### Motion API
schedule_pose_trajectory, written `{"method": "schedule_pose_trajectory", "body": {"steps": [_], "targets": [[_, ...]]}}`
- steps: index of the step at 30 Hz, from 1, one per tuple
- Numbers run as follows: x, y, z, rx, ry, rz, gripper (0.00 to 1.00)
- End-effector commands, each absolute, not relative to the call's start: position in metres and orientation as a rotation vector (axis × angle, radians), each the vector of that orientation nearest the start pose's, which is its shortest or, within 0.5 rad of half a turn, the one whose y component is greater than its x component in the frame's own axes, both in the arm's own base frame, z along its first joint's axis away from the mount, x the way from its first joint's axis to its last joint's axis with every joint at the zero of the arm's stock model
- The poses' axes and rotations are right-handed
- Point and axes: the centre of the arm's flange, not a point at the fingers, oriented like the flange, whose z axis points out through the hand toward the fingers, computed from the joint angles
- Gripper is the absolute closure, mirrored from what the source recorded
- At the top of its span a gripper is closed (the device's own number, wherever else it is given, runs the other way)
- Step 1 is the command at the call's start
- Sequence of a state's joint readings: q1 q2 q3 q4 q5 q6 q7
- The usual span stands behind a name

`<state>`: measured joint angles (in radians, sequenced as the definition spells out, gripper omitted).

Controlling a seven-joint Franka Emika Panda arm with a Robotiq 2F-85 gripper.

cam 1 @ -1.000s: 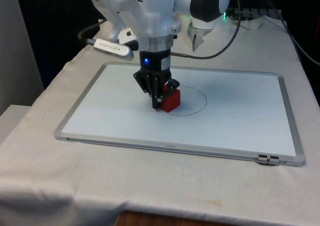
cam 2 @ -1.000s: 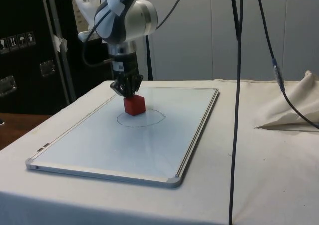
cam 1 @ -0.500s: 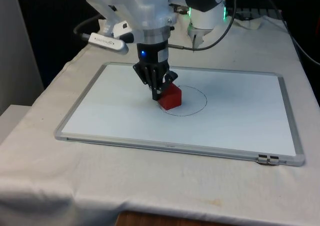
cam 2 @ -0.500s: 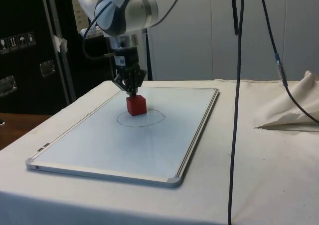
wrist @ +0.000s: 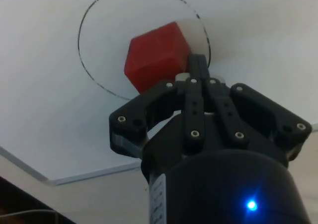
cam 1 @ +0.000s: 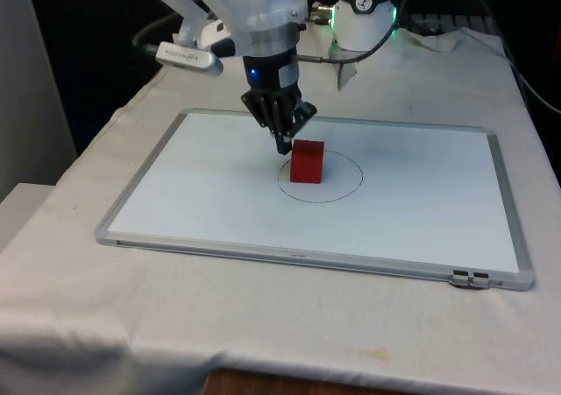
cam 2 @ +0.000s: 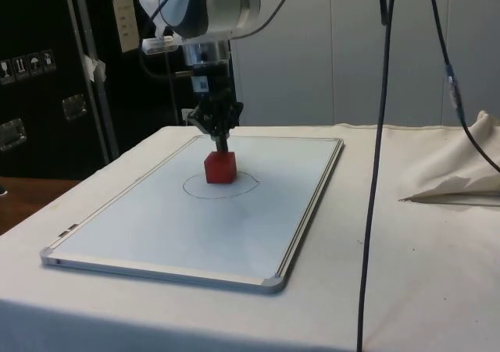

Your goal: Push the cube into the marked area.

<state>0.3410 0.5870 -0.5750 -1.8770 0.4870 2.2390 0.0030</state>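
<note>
Red cube (cam 1: 307,161) sits on the whiteboard (cam 1: 421,202), inside the pen-drawn circle (cam 1: 348,185), toward the side of the ring nearest the robot's base. In the wrist view its whole footprint reads as within the line, close to the edge; judged in the marked area, though not centred.

Gripper (cam 1: 284,141) is just above and behind the cube on the robot's side. The fingers are pressed together into a single narrow tip, holding nothing. Likely reason: a closed pair makes one stiff pusher to shove a cube face rather than grasp it.

The tip stands off the cube's upper rear edge. In the side view it appears to hang slightly above the top face; contact can't be settled, probably clear.

Whiteboard lies flat on the white cloth (cam 1: 263,316).
</note>
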Motion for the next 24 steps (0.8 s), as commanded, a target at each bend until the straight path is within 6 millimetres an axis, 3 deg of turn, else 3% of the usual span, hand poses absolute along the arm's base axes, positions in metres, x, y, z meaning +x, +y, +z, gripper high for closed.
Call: {"method": "schedule_pose_trajectory", "body": {"steps": [1, 11, 24], "targets": [[0.609, -0.113, 0.231, -2.965, 0.772, 0.145, 1.00], [0.594, -0.107, 0.230, -2.907, 0.771, 0.220, 1.00], [0.593, -0.097, 0.225, -2.842, 0.747, 0.253, 1.00]]}}
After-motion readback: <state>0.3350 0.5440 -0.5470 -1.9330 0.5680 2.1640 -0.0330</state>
